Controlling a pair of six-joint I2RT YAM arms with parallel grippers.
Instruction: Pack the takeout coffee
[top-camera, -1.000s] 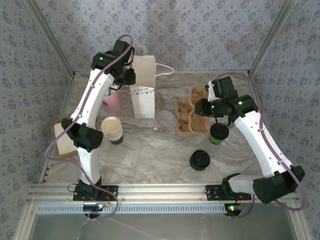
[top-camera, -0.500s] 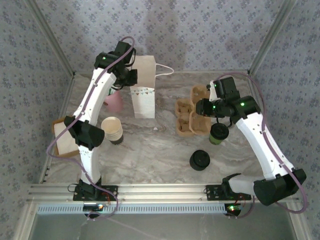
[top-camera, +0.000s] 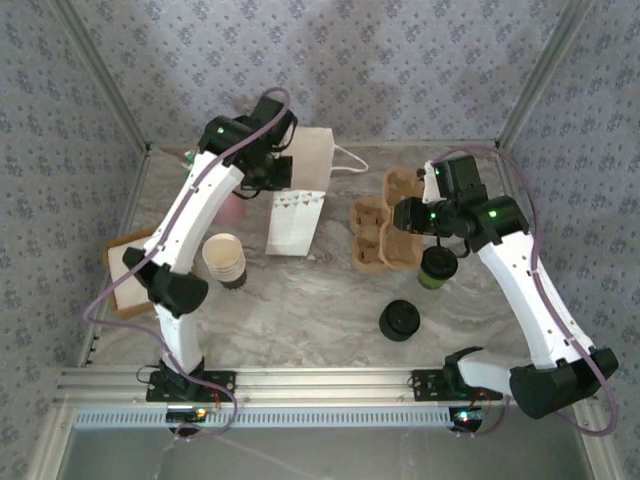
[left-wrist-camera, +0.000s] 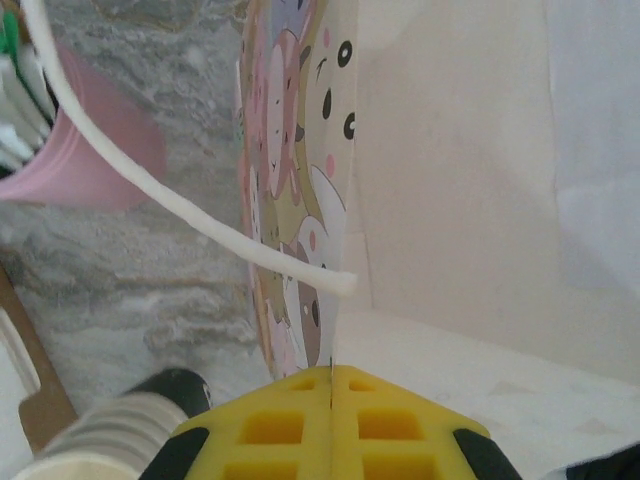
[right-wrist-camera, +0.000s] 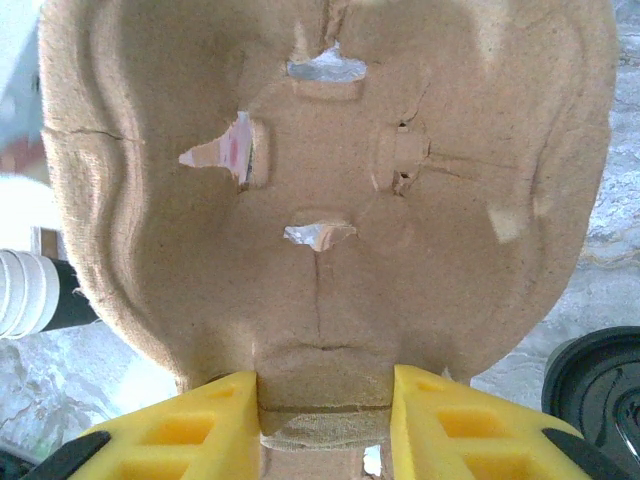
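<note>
**Right arm.** The right gripper (right-wrist-camera: 325, 420) was pinching the narrow middle bridge of the pulp cup carrier (top-camera: 380, 235), with one yellow finger on each side of the bridge. Whether the carrier was resting fully on the table (top-camera: 320, 290) could not be determined.

**Left arm.** The left gripper (left-wrist-camera: 331, 385) was positioned well to the left of the carrier. Its fingers were pressed together on the top edge of the white paper bag (top-camera: 297, 195). The bag was leaning, and its mouth was open.

**Task item.** The takeout coffee (top-camera: 437, 268) was standing upright with its black lid fitted, just beside the carrier's near right corner. No gripper was holding it.

**Other items.**
- The pile of lids (top-camera: 400, 320) was near the carrier, on its near side.
- The stack of cups (top-camera: 224, 260) and the pink cup (top-camera: 230, 208) were well to the left of the carrier, beyond the bag.
</note>
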